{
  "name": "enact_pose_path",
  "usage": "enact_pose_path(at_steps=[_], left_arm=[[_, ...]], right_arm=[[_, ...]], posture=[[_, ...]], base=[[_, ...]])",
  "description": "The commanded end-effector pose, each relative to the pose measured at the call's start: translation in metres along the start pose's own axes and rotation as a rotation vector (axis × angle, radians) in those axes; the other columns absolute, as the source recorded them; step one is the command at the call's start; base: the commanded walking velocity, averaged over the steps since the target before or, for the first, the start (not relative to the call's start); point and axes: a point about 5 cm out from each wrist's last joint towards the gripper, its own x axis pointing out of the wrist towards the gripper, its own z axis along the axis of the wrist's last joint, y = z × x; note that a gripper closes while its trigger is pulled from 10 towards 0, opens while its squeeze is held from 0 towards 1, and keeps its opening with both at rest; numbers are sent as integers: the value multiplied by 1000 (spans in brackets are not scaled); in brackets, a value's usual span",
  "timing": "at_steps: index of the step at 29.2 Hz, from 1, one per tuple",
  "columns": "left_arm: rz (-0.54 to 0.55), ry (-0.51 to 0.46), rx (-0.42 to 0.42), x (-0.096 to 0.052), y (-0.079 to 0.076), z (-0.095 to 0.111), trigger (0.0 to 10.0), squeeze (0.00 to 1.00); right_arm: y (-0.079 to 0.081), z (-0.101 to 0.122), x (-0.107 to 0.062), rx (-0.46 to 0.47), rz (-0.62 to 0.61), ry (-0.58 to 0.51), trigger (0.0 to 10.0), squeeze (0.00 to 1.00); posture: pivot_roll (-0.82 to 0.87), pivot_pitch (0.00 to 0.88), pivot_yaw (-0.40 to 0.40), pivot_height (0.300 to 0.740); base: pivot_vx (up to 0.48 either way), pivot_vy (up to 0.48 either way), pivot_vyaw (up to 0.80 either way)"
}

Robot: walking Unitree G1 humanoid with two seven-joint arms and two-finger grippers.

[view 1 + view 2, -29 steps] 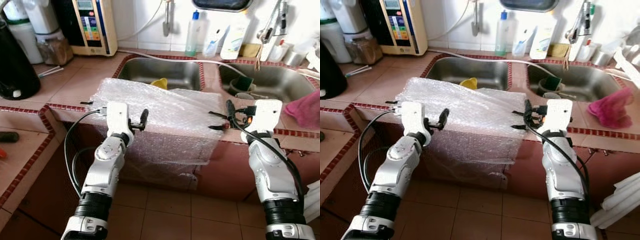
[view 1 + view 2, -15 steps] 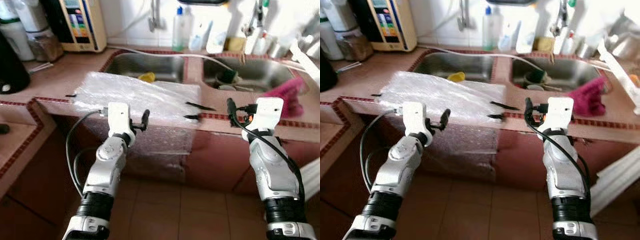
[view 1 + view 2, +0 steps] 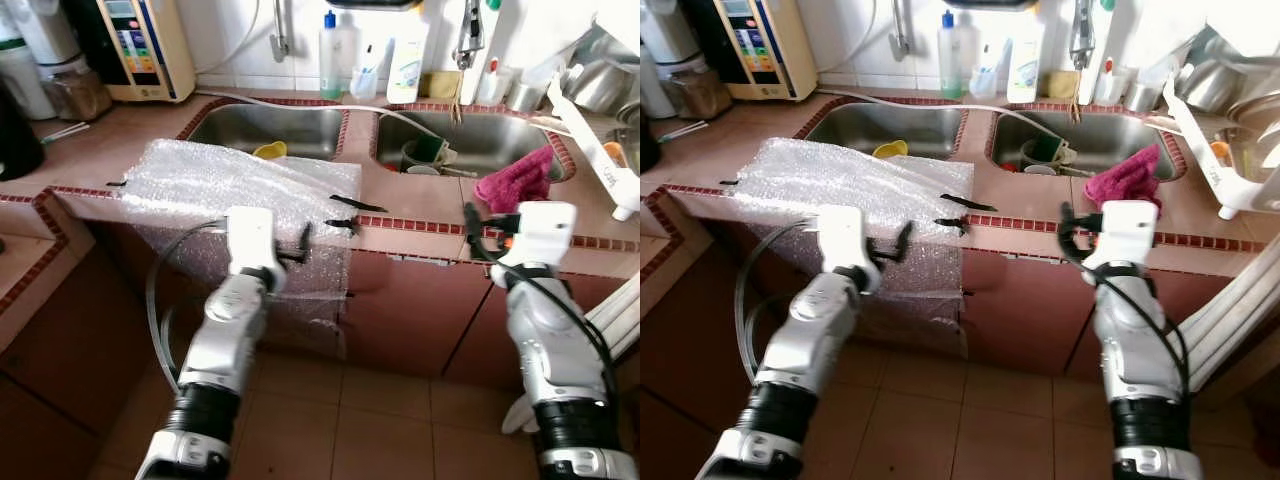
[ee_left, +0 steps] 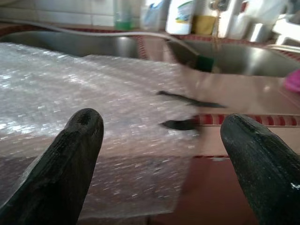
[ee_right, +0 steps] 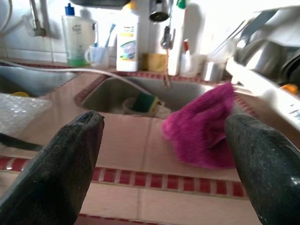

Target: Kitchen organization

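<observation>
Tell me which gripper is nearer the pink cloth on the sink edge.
Right. The right gripper hangs open just in front of the pink cloth; the left gripper, also open, faces the bubble wrap across the counter.

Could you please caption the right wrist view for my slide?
Open right end effector faces a magenta cloth on the tiled counter.

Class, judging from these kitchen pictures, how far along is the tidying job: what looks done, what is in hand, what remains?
Done: nothing clearly. The bubble wrap lies over the counter edge, hanging down the cabinet front. In hand: nothing; the left gripper faces the wrap and the right gripper faces the pink cloth, both open and empty. Left: the wrap, the cloth, and items in the right sink.
</observation>
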Motion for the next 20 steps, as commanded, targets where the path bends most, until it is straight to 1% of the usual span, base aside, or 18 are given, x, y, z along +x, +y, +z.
enact_pose_path(at_steps=[1, 11, 14, 20], left_arm=[[29, 8, 7, -1, 12, 0, 10000, 0], [29, 17, 4, -2, 11, -3, 10000, 0], [31, 17, 4, -2, 12, -3, 10000, 0], [35, 21, 0, -1, 13, -4, 10000, 0]], right_arm=[[6, 3, 2, 7, 12, -12, 10000, 0], [5, -1, 1, 1, 15, 4, 10000, 0], [6, -3, 0, -1, 16, 9, 10000, 0], [6, -5, 1, -3, 20, 19, 10000, 0]], posture=[[-71, 0, 23, 740], [-72, 0, 20, 740], [-71, 0, 20, 740], [-72, 0, 17, 740]], base=[[0, -285, 0], [0, -286, 0], [0, -285, -427], [0, -281, -752]])
